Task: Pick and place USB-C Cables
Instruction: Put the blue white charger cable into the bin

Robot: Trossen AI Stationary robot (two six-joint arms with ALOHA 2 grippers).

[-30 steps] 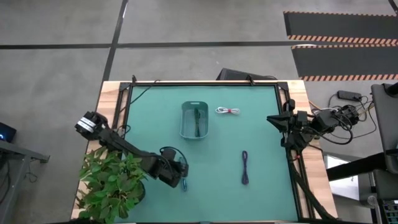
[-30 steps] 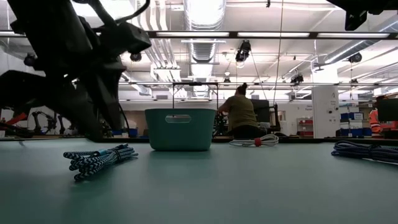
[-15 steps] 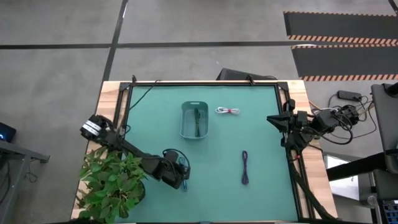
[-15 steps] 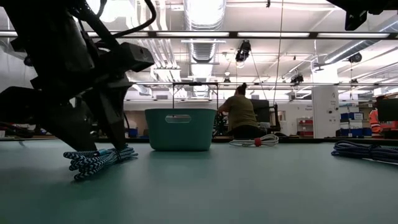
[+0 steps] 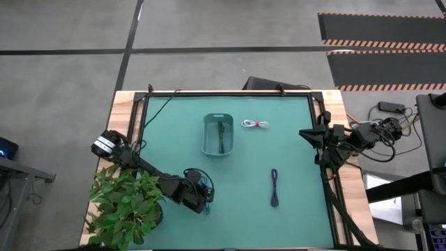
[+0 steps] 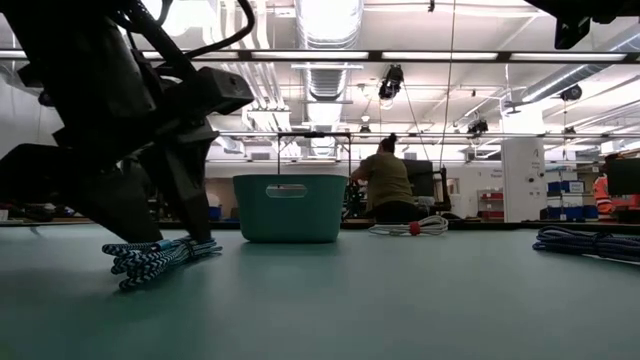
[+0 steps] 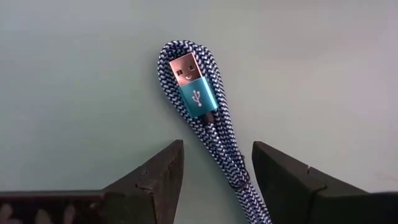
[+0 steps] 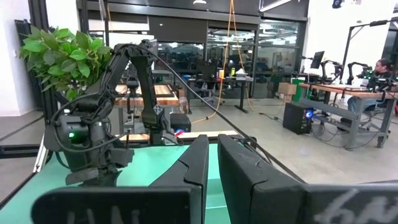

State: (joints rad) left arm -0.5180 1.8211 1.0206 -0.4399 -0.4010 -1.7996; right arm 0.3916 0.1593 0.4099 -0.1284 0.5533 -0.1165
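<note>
Green table (image 5: pixel 300 160) | left end effector (image 7: pixel 211 171) wide, straddling blue cable (image 7: pixel 202 124) | right end effector (image 8: pixel 212 163) narrow

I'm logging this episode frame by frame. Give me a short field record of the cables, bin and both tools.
left tool: open, straddling the blue cable on the mat
right tool: shut, parked at the table's right edge
bin: holds the dark green cable
white cable: on mat beside the bin
purple cable: on mat, untouched
</note>
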